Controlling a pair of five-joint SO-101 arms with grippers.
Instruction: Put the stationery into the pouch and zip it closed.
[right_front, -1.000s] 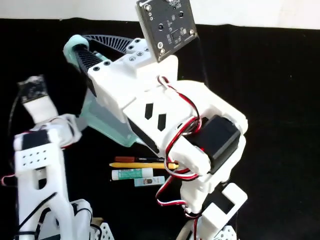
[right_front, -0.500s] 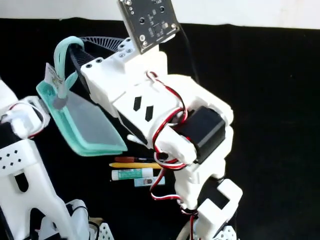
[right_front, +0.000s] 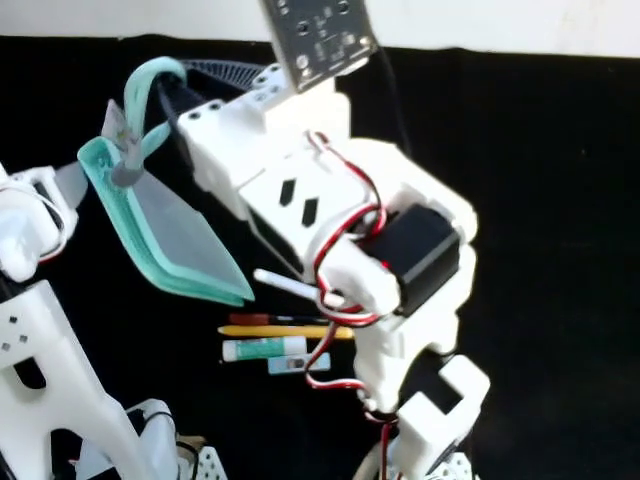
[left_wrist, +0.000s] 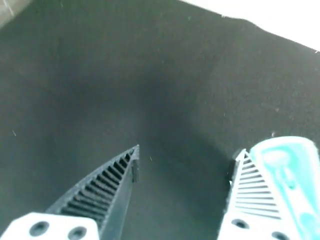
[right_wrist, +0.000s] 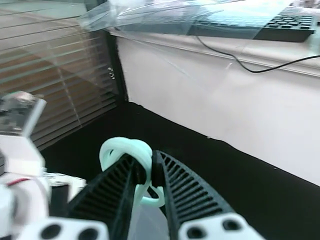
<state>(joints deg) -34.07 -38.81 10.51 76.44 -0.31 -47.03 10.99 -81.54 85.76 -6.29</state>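
The pouch (right_front: 170, 235), a flat rectangle of frosted clear plastic with a teal border, hangs tilted in the air above the black cloth table (right_front: 540, 200). Its pale mint loop strap (right_wrist: 131, 152) is pinched between the ribbed black fingers of my right gripper (right_wrist: 146, 165), which is clamped tight on it. On the cloth below the pouch lie a slim dark pen (right_front: 280, 319), a yellow pencil (right_front: 285, 331), a white and green glue stick (right_front: 265, 348) and a small teal block (right_front: 298, 363), close together. My left gripper (left_wrist: 190, 150) is spread wide and holds nothing, with a teal edge just beside one finger.
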